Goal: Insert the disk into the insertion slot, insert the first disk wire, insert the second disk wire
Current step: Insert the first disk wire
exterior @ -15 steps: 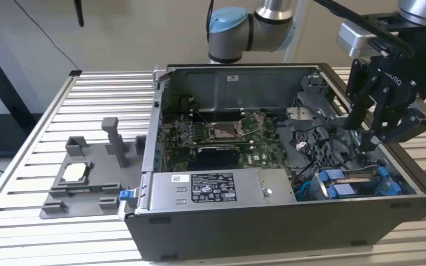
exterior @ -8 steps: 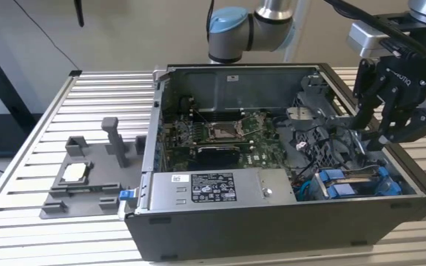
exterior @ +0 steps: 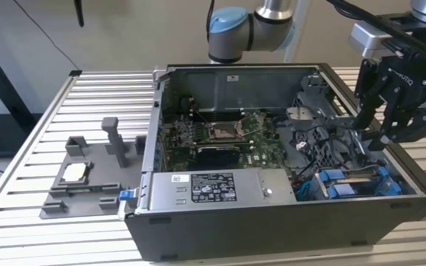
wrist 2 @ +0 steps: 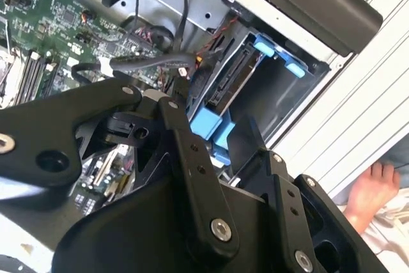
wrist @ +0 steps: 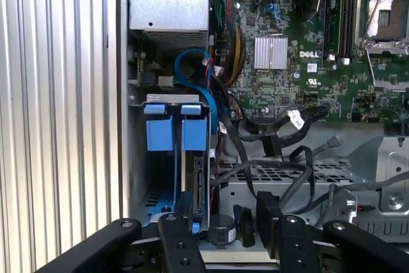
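Blue-framed disk [exterior: 357, 177] seated in slot [wrist: 137, 158], case [exterior: 272, 233] corner at exterior view's right. End effector [exterior: 370, 136] open, empty, hovering just above slot. Case on slatted bench [exterior: 102, 88].

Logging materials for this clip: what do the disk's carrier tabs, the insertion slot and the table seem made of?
The disk's carrier tabs: bright blue, matte, moulded look, likely plastic. The insertion slot: grey sheet metal by its thin folded edges, probably steel. The table: pale ribbed slats with satin shine, probably aluminium.
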Tool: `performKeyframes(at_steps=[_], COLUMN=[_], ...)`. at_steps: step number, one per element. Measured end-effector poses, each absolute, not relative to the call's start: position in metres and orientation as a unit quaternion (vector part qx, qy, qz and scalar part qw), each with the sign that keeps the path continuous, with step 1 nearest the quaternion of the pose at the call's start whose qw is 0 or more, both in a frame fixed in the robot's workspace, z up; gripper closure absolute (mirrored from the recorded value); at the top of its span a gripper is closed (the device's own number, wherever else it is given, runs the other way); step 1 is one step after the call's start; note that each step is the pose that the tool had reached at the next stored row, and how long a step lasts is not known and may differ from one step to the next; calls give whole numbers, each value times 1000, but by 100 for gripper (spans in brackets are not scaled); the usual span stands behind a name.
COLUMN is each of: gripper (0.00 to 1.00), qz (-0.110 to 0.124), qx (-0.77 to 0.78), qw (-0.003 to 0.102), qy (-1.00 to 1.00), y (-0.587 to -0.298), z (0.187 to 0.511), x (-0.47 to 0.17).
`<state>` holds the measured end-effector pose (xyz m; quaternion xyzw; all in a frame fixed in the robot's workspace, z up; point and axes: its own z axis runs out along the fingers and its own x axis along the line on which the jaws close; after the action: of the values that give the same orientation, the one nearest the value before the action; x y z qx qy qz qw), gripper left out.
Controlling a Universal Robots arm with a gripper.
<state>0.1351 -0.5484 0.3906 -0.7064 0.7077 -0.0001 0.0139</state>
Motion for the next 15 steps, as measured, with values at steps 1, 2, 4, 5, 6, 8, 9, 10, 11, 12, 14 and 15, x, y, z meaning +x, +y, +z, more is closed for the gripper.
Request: performKeyframes(at_steps=[1, 2, 4, 5, 6, 8, 9, 10, 11, 12, 14, 15], gripper=[47, 47, 47, 47, 47, 47, 47, 47, 47, 47, 47, 47], qz=[-1, -2, -5, -7, -9, -12, -13, -14, -15, -15, -16, -16], qx=[-707, -707, -708, -709, -710, -711, -712, -712, -713, -713, -714, -714], qw=[15, 16, 19, 21, 22, 26, 27, 28, 29, 29, 30, 30], qy=[707, 707, 706, 705, 704, 703, 702, 701, 701, 700, 700, 700], y=[-548, -548, -547, -547, -546, -546, -545, -545, -545, -545, -544, -544], z=[391, 390, 390, 390, 389, 389, 388, 388, 388, 387, 387, 387], x=[135, 135, 136, 136, 137, 137, 138, 138, 139, 140, 140, 140])
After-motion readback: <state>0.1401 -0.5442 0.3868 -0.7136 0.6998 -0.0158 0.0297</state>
